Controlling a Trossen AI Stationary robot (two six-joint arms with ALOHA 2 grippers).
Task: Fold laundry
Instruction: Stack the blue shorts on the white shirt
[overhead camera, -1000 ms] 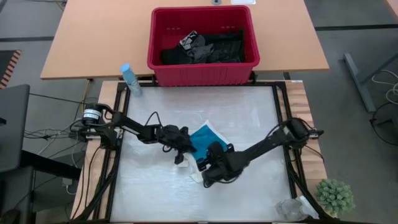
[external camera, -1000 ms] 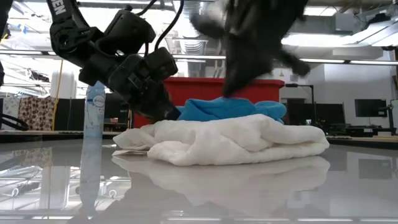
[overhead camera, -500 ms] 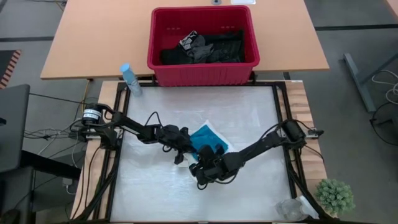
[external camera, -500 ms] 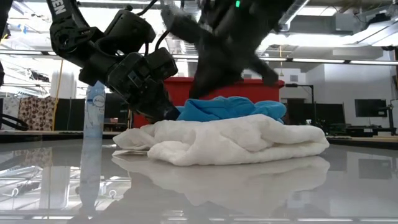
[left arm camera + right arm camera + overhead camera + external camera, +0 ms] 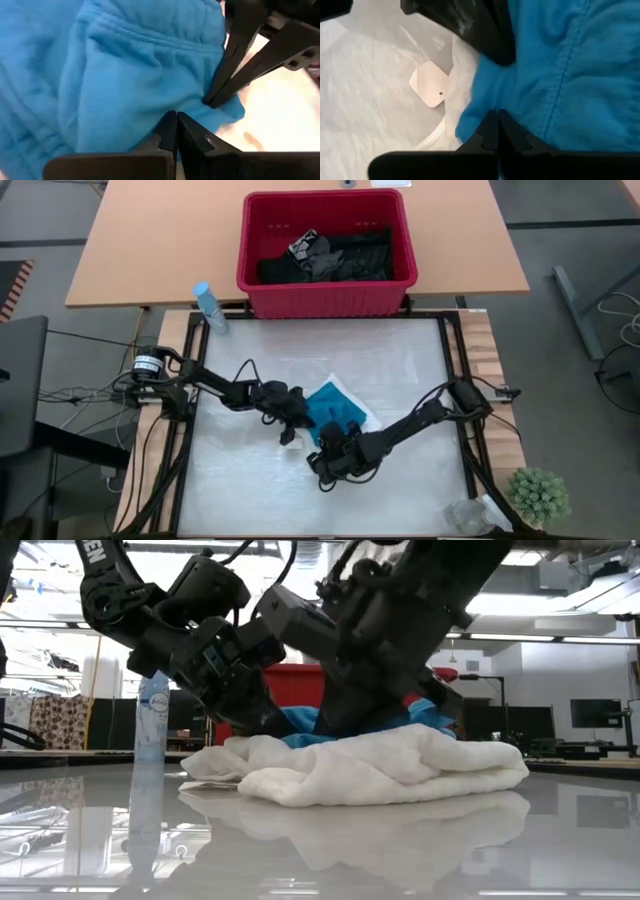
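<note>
The teal garment point(image 5: 330, 409) lies near the middle of the glossy tabletop point(image 5: 400, 370), on top of the white garment point(image 5: 380, 768), whose edges show around it from above and which forms a low soft heap in the low view. In the right wrist view a small white tag point(image 5: 429, 83) and a thin white strap lie on the tabletop just beside the white fabric's edge.

The left hand point(image 5: 290, 423) sits at the teal garment's left edge, its fingers pressed together with the tips against the teal cloth, as the left wrist view point(image 5: 176, 131) shows; whether any fabric is pinched between them cannot be told. The right hand point(image 5: 322, 465) is at the near edge of the pile, close to the left one. Its fingers are also closed, tips at the teal hem in the right wrist view point(image 5: 497, 129); again a grip on cloth cannot be confirmed.

Beyond the far edge of the tabletop stands the red basket point(image 5: 325, 285) on a wooden table point(image 5: 150, 240). Inside it lie black garments point(image 5: 355, 255) piled with a dark grey piece point(image 5: 318, 258), filling the bottom. A pale blue bottle point(image 5: 209, 308) stands beside the basket's left corner. A small green plant point(image 5: 540, 493) sits off the near right corner.
</note>
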